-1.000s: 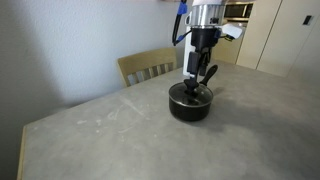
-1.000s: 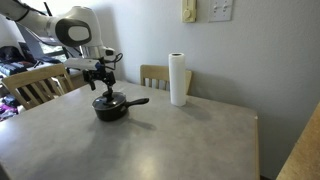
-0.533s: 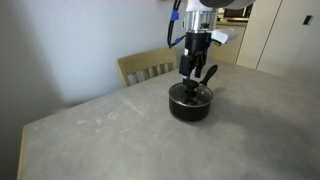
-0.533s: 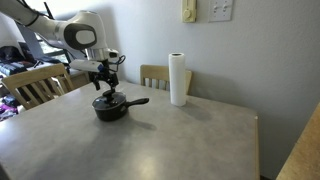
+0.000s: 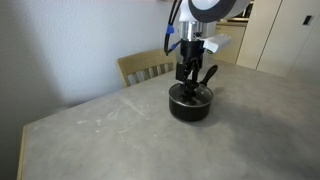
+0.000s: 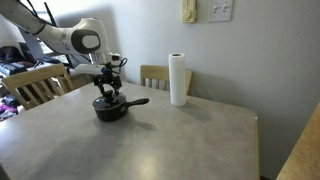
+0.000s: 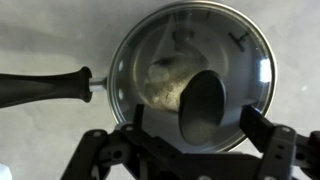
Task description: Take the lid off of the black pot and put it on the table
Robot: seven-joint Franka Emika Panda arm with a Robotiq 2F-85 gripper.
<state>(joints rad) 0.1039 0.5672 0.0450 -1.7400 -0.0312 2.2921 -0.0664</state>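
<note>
The black pot [image 5: 190,106] stands on the table [image 5: 100,135] with its glass lid [image 7: 190,60] on it. It shows in both exterior views [image 6: 110,108], its long handle [image 6: 136,101] sticking out sideways. In the wrist view the lid's black knob [image 7: 203,103] lies between my two fingers [image 7: 262,125], and food shows through the glass. My gripper [image 7: 200,128] is open, low over the lid, with the jaws on either side of the knob and apart from it. It also shows in the exterior views [image 5: 190,84] [image 6: 107,92].
A tall white paper-towel roll [image 6: 179,80] stands at the table's far edge. Wooden chairs [image 5: 148,66] [image 6: 35,85] stand round the table. The pot handle [image 7: 45,88] points left in the wrist view.
My gripper has come down a little toward the lid and knob. The pot and lid have not moved.
</note>
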